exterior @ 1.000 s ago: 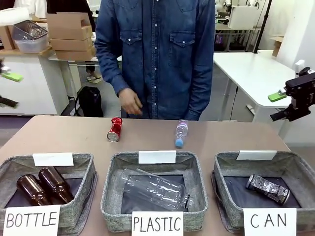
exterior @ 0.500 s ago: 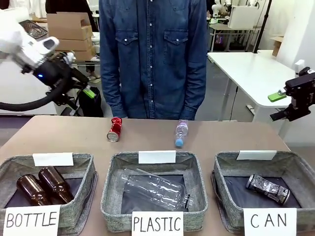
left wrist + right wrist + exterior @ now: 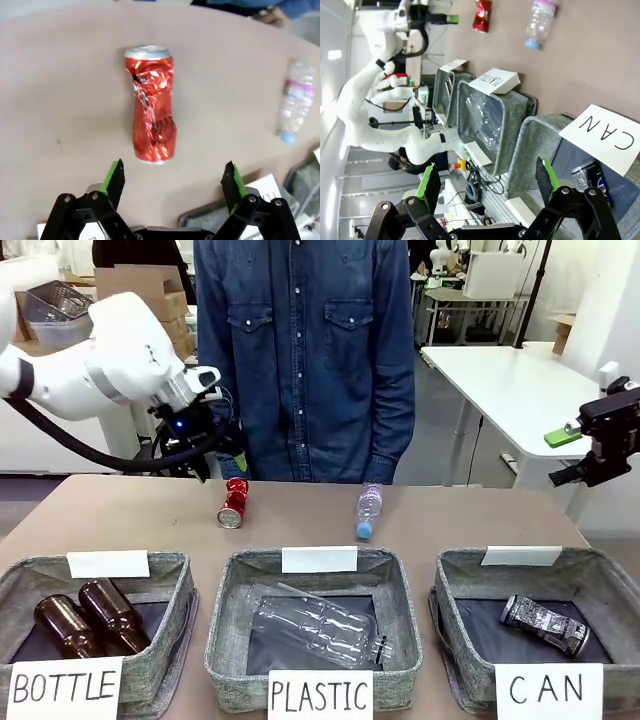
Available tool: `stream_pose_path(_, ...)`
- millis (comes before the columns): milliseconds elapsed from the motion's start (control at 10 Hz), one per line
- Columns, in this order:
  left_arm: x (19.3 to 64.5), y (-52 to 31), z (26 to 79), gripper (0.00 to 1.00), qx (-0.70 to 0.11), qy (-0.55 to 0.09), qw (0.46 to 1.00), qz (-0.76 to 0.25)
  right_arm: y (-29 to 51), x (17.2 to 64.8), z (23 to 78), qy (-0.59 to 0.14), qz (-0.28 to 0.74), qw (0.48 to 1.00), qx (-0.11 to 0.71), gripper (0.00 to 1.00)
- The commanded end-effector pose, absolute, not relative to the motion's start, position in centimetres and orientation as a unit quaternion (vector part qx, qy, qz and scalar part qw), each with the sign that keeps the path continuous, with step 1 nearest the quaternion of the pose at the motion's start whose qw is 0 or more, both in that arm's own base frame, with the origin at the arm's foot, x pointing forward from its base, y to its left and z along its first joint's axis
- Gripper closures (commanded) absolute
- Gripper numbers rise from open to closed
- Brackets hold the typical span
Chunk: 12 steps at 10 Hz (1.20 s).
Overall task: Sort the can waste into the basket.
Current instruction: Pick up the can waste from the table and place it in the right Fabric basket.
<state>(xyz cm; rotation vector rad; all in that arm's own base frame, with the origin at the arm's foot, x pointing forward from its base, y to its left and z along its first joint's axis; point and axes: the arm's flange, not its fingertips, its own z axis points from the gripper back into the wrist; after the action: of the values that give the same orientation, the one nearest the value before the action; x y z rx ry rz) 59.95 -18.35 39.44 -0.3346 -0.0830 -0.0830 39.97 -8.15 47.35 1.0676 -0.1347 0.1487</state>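
Red metal, dented: the red can [image 3: 151, 112] lies on its side on the brown table [image 3: 120, 520], with our left gripper [image 3: 172, 176] hovering over it.
Our left gripper's jaws stand wide apart and hold nothing; in its wrist view the can sits at twelve o'clock, clear of both fingers. Our right gripper [image 3: 486, 180] is likewise spread wide and empty, off at one o'clock from the CAN basket [image 3: 452, 590]. That basket stands at four o'clock from the red can, and the dark can [image 3: 544, 624] lies inside it.
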Motion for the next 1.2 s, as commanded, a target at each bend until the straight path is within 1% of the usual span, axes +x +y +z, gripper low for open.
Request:
stream_pose_path(0,60.2,-19.6,38.5,0.0,-0.131,-0.032,0.99,-0.026,-8.3,39.9,47.5,-0.068,0.08,0.854,0.509,0.0)
stream_pose_path(300,59.1,-20.7,35.3,0.0,-0.135,-0.062,0.988,-0.036,-8.3,39.9,47.5,-0.068,0.08,0.854,0.509,0.0)
stream_pose_path(500,59.3,-20.6,33.4,0.0,-0.096,-0.08,0.991,-0.04,-8.3,39.9,47.5,-0.068,0.08,0.854,0.509,0.0)
stream_pose_path(700,59.3,-20.4,32.1,0.0,-0.08,-0.094,0.991,-0.054,-8.3,39.9,47.5,-0.068,0.08,0.854,0.509,0.0)
stream_pose_path(1000,58.6,-21.2,31.0,0.0,-0.082,-0.098,0.988,-0.088,-8.3,39.9,47.5,-0.068,0.08,0.854,0.509,0.0)
stream_pose_path(1100,58.5,-21.4,30.9,0.24,-0.081,-0.099,0.987,-0.097,-8.3,39.9,47.5,-0.068,0.08,0.854,0.509,0.0)
